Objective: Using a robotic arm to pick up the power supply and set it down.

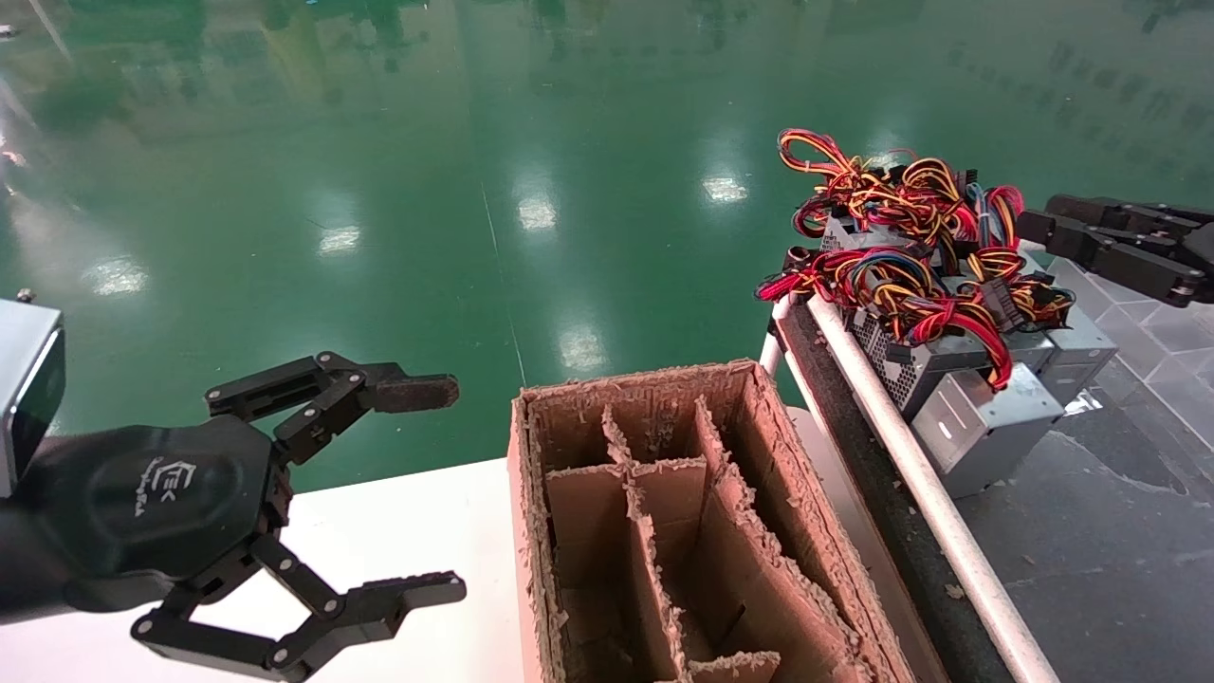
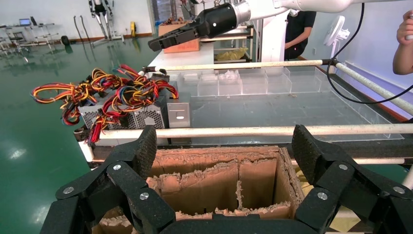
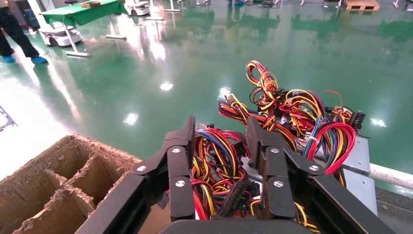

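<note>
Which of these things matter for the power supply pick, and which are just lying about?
In the job:
- right gripper, open above the wire pile
- power supply with the white sticker

Lying about:
- left gripper, open, parked beside the box
- cardboard divider box
- other power supplies
- clear trays

Cardboard box (image 1: 702, 531) left of the power supplies (image 1: 958, 360) on the conveyor (image 1: 1091, 531)

Black linkage fingers (image 1: 410, 392), silver screws, white logo
</note>
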Controlling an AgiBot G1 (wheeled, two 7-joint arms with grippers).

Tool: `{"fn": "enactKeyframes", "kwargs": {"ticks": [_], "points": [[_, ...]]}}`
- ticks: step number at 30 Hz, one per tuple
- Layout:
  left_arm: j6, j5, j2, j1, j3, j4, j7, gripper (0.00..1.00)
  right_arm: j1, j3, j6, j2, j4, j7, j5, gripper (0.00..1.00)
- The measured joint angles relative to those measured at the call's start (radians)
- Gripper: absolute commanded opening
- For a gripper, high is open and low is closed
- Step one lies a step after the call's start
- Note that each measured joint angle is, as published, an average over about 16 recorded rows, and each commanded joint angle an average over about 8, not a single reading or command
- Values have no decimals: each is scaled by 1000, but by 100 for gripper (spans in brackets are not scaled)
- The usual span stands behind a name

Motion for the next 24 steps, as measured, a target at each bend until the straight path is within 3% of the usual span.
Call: {"fn": "enactKeyframes", "kwargs": {"ticks": [10,24], "points": [[0,0,0,0,0,0,0,100,-35,28,11,4,67,-14,38,100],[0,0,0,0,0,0,0,100,-181,72,6,15,333,43,104,100]]}}
